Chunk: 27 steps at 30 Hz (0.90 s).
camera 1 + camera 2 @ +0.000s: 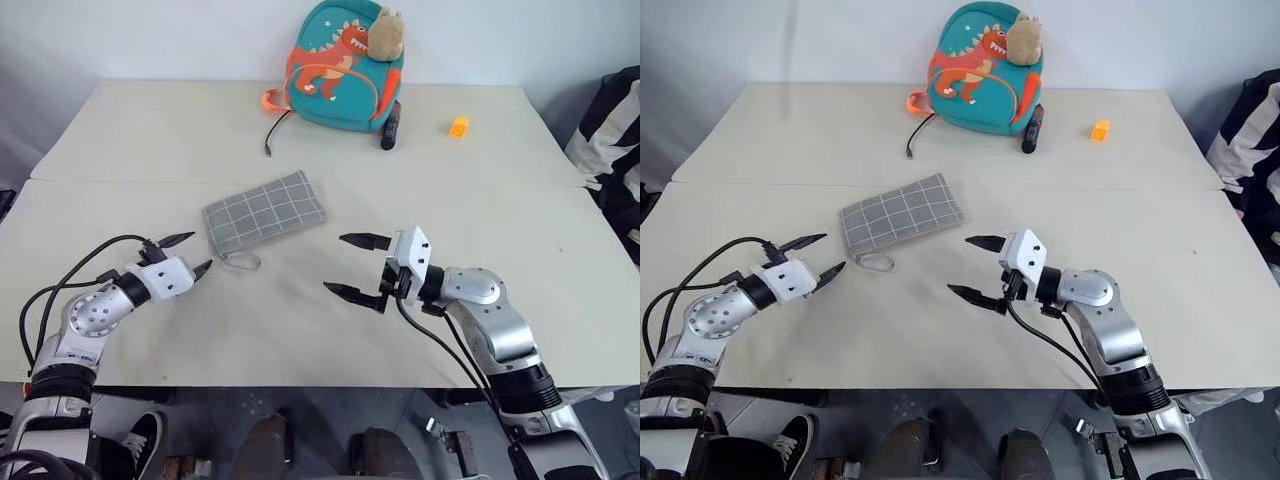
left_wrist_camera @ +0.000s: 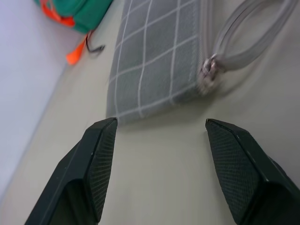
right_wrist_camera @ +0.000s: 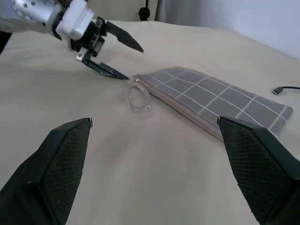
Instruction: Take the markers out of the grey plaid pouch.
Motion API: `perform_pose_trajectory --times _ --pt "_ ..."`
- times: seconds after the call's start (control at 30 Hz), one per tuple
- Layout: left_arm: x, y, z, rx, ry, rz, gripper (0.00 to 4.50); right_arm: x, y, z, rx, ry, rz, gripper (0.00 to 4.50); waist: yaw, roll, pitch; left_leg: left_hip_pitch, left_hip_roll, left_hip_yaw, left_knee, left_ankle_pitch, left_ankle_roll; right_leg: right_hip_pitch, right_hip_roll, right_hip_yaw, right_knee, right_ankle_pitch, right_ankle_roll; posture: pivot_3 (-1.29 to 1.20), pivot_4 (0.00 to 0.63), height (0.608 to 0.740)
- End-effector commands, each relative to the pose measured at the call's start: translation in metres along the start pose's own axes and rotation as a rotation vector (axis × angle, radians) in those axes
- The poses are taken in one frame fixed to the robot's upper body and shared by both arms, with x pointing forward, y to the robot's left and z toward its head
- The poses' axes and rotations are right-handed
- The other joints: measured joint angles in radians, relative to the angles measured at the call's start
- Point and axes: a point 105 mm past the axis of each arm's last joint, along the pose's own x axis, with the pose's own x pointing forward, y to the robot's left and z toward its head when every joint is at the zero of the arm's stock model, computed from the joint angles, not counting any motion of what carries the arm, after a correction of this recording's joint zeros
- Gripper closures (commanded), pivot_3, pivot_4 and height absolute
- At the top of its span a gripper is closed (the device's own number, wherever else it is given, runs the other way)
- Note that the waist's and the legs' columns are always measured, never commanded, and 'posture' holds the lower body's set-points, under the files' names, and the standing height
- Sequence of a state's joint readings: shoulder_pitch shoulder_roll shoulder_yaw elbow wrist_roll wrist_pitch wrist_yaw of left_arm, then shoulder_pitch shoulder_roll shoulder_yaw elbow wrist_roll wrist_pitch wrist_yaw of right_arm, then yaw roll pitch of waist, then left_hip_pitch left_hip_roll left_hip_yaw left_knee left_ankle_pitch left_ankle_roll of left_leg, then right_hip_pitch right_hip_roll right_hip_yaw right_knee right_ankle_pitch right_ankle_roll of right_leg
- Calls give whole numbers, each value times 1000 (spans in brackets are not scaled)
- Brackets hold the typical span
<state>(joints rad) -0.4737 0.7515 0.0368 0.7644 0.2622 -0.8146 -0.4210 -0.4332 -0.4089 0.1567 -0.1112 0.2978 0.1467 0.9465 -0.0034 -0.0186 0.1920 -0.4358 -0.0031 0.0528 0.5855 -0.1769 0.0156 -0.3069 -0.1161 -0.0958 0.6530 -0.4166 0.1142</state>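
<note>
my left gripper (image 1: pixel 193 254) hangs over the near left part of the desk (image 1: pixel 150 130), fingers spread with nothing between them, tips pointing at the pouch's near corner. my right gripper (image 1: pixel 352 266) is over the near middle, jaws wide apart and empty, pointing across toward the left one.

just beyond and between them lies the grey plaid pouch (image 1: pixel 265 207), flat on the desk a little left of centre, zipper along its near edge looking closed. the ring pull (image 2: pixel 209 70) sits at the near left corner with a clear loop strap (image 1: pixel 239 262) trailing off it. no markers are out; i judge they're inside.

it looks soft and light, so it will slide or crumple if i tug one-handed. i'd pin the fabric with one gripper and take the ring or strap with the other.

at the far edge stands a teal backpack (image 1: pixel 335 60), a black stick (image 1: pixel 390 126) and an orange block (image 1: pixel 458 126) beside it.
</note>
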Motion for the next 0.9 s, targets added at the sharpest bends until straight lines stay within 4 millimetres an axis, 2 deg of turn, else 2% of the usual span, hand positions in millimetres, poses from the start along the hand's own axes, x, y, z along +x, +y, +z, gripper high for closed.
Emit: perform_pose_trajectory --times 0.03,0.17,0.3,0.4,0.63,0.9 --pt "2 -7 -4 20 6 -44 1273 4 6 20 -48 -45 33 3 2 0 0 0 0 0 0 0 0 0 0 0 0 0 0 0 150 740" --pt "10 -6 -4 -17 -2 -44 1273 7 6 24 -38 -64 10 3 4 0 0 0 -1 0 2 0 1 0 0 -2 0 0 0 0 150 740" --pt "9 -8 -4 5 -12 -60 1273 5 2 17 -24 -55 -30 3 2 -1 0 0 -1 0 2 0 1 0 0 -4 1 0 0 0 150 740" --pt "10 -14 -2 -3 -29 -95 1273 4 -1 12 -32 -44 -44 3 2 -1 0 0 -1 0 3 0 1 0 -1 -5 2 0 0 0 150 740" --pt "25 -30 13 -59 -105 -203 1273 7 -7 18 -48 -64 -43 3 4 -1 0 0 -1 -1 4 0 1 1 -1 -6 3 0 0 0 150 740" --pt "34 -34 10 -51 -64 -228 1273 4 -7 19 -55 -61 -57 3 5 -1 -1 0 -1 -1 6 -1 1 2 -1 -7 4 0 0 0 150 740"
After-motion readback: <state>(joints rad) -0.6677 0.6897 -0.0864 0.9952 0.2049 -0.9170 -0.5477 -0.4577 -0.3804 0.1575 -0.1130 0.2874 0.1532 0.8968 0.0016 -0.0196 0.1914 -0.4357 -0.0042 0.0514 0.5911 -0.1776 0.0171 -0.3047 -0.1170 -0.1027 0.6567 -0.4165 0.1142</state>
